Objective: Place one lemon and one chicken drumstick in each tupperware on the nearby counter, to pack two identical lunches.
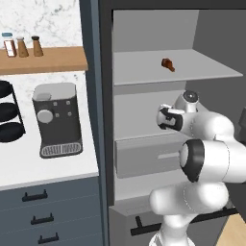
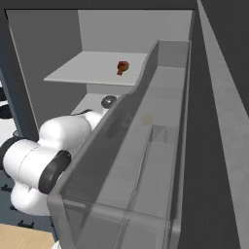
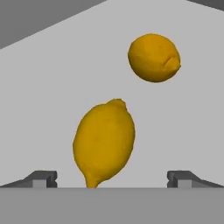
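Looking along the hand [image 3: 112,177], the hand view shows two lemons on a flat pale grey surface: the near lemon [image 3: 104,142] stands lengthwise at lower centre, between the spread fingertips [image 3: 43,178] and touched by neither, its pointed nub toward the camera; the far lemon [image 3: 153,57] lies sideways at upper right, well apart. Both are matte yellow-orange ovals with finely dimpled skin. The hand is released, grasping nothing. Neither base view shows the lemons clearly; instead they show a drumstick [image 1: 167,64], a small reddish-brown club, lying alone on the upper grey shelf [image 1: 202,67] of an open fridge, at upper centre of the left base view. That view also shows the white table [image 1: 29,168] at left with a dark coffee machine [image 1: 56,118] on it. In the right base view a translucent door bin [image 2: 146,160] fills the middle of the frame.
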You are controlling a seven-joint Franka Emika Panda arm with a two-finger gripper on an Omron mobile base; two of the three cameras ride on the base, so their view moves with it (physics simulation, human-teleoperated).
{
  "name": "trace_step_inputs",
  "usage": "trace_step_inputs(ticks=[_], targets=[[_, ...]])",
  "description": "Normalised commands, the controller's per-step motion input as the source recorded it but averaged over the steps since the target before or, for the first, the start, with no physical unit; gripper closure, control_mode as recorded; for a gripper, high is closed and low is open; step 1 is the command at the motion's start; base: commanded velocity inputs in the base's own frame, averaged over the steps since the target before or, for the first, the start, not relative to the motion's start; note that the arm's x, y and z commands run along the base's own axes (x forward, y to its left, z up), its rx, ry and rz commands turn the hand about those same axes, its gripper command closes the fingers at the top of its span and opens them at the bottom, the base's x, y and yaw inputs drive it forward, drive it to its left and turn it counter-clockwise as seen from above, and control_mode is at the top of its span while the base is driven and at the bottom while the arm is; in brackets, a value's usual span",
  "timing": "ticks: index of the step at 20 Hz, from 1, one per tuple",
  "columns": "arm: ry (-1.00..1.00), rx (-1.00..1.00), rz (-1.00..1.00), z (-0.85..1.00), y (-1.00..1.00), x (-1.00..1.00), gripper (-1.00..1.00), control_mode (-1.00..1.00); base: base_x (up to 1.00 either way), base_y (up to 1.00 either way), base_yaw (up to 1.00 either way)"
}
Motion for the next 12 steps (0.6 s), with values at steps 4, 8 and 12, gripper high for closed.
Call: trace_step_inputs(ticks=[4,8,12], targets=[[0.0,0.0,0.0,-0.21,-0.02,0.46,-1.0,-1.0,0.0,0.0,0.0],[0.0,0.0,0.0,-0.25,-0.01,0.44,-1.0,-1.0,0.0,0.0,0.0],[0.04,0.0,0.0,-0.42,-0.07,0.18,-1.0,-1.0,0.0,0.0,0.0]])
